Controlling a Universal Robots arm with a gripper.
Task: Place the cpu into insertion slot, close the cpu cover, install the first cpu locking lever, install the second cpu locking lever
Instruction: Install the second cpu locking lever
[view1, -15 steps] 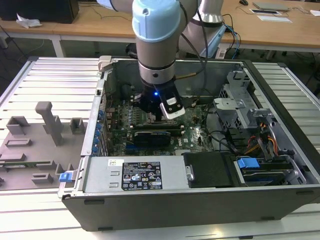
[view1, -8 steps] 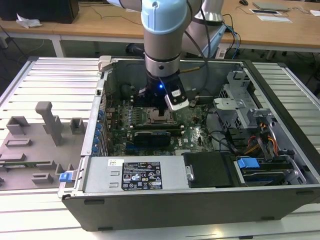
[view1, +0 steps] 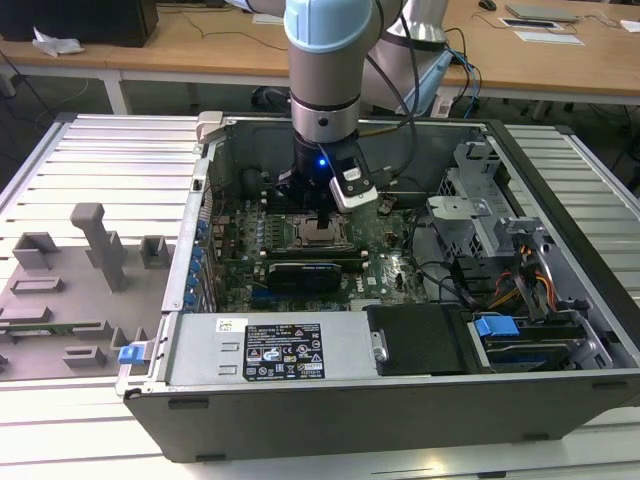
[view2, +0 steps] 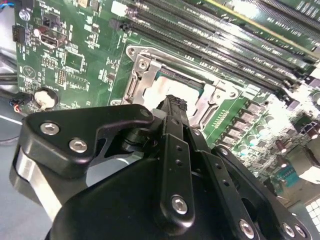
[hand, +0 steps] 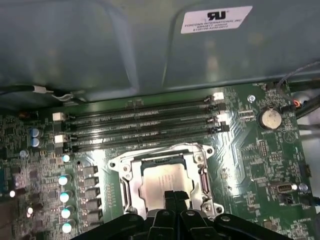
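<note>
First wrist view puts your gripper low over the insertion slot, fingertips drawn together; the cpu already lies silver face up inside it — the cpu cover frames it, so you're poised to work the socket, not carry.

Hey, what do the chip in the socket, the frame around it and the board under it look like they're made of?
The cpu looks like bare metal: matte silver-grey face with a soft sheen. The cpu cover seems to be stamped steel, brighter, with glinting edges. The motherboard looks like green lacquered circuit laminate, glossy under the light. The gripper hovers at the chip; it looks like black painted or anodised metal.
</note>
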